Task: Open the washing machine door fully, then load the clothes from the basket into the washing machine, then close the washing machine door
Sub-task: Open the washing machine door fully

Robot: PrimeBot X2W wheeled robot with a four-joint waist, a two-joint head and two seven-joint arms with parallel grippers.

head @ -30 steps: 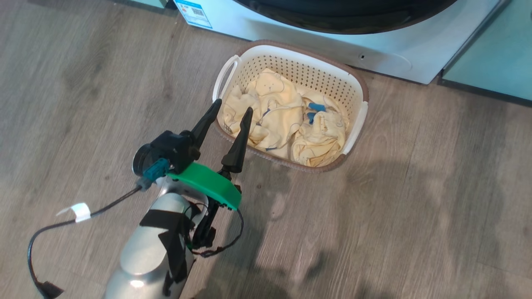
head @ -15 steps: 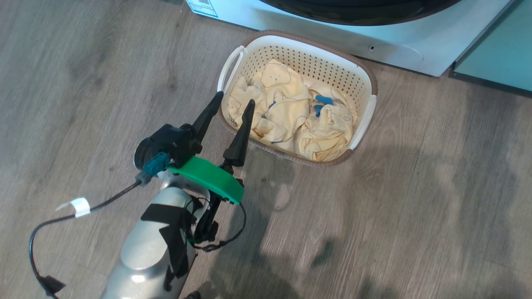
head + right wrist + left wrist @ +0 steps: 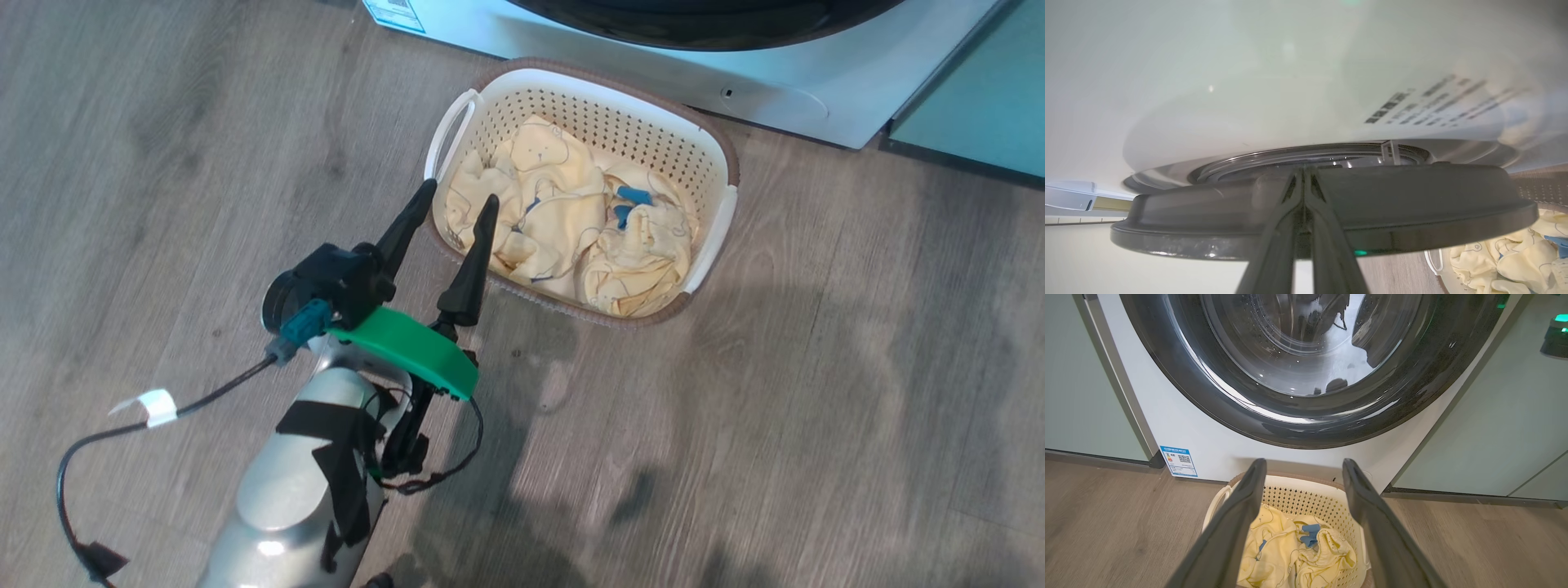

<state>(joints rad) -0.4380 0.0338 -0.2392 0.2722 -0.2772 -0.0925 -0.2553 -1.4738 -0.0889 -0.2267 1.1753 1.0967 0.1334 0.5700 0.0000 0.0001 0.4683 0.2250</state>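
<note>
The basket [image 3: 629,131] is cream plastic with perforated walls, a brown rim and white side handles. It stands on the wood-look floor [image 3: 816,392] just above centre in the head view, directly in front of the washing machine [image 3: 620,73], which runs along the 12 o'clock edge. The clothes [image 3: 563,220] lie crumpled inside the basket: pale yellow, with small blue parts and a faint bear print. A pale green cabinet [image 3: 971,114] sits at 2 o'clock. The washing machine door [image 3: 1306,355] is glossy black around a clear glass bowl. It stands ajar from the white front, with the blue-edged sticker [image 3: 1178,460] at 8 o'clock from it in the left wrist view. The left claw [image 3: 459,194] is spread wide and holds nothing; its tips sit over the basket's rim at 9 o'clock. The right claw [image 3: 1303,173] is pressed together with nothing between its fingers. It points at the edge of the door, seen edge-on, and contact cannot be confirmed. Compared with one second ago, the basket and machine sit slightly higher and further toward 3 o'clock in the head view, which is a camera shift. The clothes lie as before, and the left claw keeps the same spread and the same position relative to the basket.
</note>
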